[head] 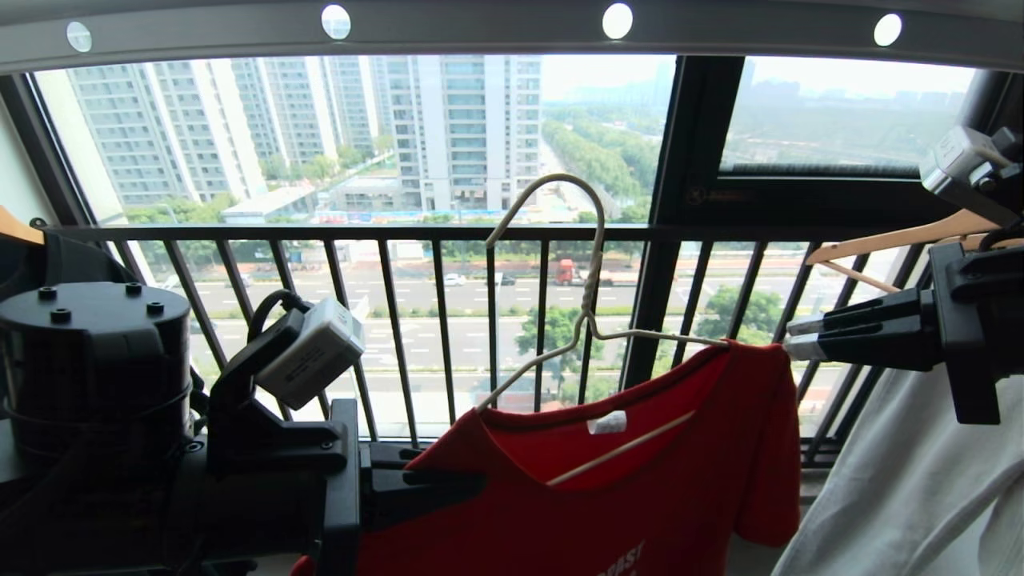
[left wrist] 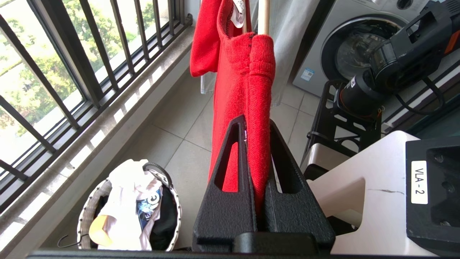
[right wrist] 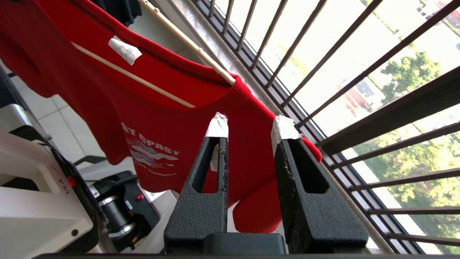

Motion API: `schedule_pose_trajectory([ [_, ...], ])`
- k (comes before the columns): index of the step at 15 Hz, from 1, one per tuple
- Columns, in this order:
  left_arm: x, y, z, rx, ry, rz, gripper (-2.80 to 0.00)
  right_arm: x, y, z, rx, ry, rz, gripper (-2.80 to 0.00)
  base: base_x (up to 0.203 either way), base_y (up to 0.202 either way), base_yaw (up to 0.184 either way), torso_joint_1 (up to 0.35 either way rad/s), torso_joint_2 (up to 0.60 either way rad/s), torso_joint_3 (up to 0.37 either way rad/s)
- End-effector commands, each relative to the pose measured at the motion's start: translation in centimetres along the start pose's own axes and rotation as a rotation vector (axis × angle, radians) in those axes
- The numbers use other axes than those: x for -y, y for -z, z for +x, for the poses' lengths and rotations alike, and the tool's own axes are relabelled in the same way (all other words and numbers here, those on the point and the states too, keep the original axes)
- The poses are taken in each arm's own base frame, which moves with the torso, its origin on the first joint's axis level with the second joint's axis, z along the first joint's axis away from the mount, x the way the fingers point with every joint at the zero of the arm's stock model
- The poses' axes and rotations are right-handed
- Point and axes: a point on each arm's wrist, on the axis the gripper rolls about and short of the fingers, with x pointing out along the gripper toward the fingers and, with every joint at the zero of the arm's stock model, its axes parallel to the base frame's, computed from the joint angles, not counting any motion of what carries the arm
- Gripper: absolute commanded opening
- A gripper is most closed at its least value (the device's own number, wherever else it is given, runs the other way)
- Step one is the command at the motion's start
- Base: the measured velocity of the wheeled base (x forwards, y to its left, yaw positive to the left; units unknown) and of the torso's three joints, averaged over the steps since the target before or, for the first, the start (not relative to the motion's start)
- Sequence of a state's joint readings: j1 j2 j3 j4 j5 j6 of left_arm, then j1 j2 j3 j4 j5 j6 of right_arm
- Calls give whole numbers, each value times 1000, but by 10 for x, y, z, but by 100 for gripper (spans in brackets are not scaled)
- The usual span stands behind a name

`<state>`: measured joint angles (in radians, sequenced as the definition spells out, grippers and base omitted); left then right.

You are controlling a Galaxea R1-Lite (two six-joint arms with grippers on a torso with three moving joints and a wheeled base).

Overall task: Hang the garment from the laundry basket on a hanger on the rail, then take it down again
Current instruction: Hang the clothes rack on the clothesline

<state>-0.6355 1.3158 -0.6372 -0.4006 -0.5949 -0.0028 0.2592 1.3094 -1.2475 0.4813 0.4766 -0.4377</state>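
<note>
The red garment (head: 640, 496) hangs on the thin off-white hanger (head: 594, 280), whose hook stands free in the air below the grey rail (head: 480, 28). My left gripper (head: 460, 476) is shut on the garment's left shoulder; the left wrist view shows the red cloth (left wrist: 233, 90) pinched between its jaws (left wrist: 256, 122). My right gripper (head: 792, 340) is at the other shoulder, level with it. In the right wrist view its taped jaws (right wrist: 250, 123) stand apart, with the garment (right wrist: 107, 100) just beyond the tips. The laundry basket (left wrist: 86, 216) sits on the floor below.
The black railing (head: 400, 336) runs close behind the garment. Light wooden hangers (head: 896, 240) and a pale garment (head: 904, 480) hang at the right. A washing machine (left wrist: 345, 43) stands behind. The basket holds white and black clothes (left wrist: 133, 201).
</note>
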Motion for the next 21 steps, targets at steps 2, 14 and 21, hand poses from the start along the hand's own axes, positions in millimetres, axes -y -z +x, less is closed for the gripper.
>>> schedule_pose_trajectory([
  [2,1,-3,-2,13,3,4,-280,4,-4,-2,28,-25,-74,0,0,0,0,0,0,0],
  [14,8,-17,-21,51,-27,22,-280,23,-10,27,127,-240,-223,0,0,0,0,0,0,0],
  [21,10,-16,-22,49,-3,23,-280,20,-13,50,121,-318,-231,0,0,0,0,0,0,0],
])
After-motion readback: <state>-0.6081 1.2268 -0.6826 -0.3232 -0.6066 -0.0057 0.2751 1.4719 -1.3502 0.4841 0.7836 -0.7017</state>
